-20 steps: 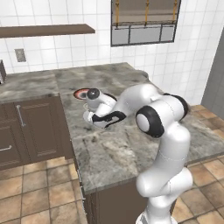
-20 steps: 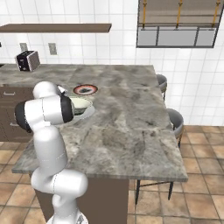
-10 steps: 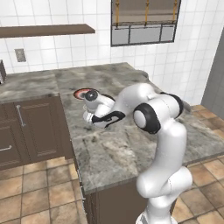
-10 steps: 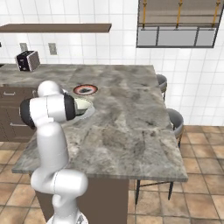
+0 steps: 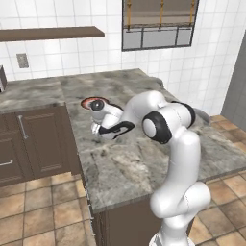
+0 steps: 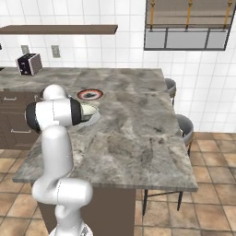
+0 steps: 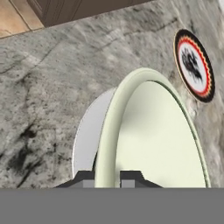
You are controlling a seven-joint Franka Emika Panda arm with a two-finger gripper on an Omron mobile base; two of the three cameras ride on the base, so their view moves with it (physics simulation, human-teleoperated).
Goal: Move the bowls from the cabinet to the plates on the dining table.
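Left base view: the white arm bends low over the grey-brown mottled stone counter (image 5: 144, 158), its hand near the counter's left edge, with the jaws (image 5: 102, 129) hard to make out under the wrist. Just behind the hand lies the small flat plate with a red rim and dark centre (image 5: 89, 102).

Right base view: the arm's shoulder hides most of the hand. A deep cream-white ceramic bowl with a greenish inside (image 6: 90, 109) shows just past the shoulder, low over the plain white flat plate (image 6: 93, 119), whose edge peeks out beneath it. The red-rimmed plate (image 6: 90, 94) sits close behind, apart from the bowl.

Hand view: the jaws (image 7: 108, 177) are closed on the cream bowl's (image 7: 153, 140) rim, one finger tip (image 7: 85, 178) outside the wall and the other inside. The bowl sits directly over the white plate (image 7: 89, 131); whether it touches cannot be told. The red-rimmed plate (image 7: 194, 65) lies beyond, well clear of it.
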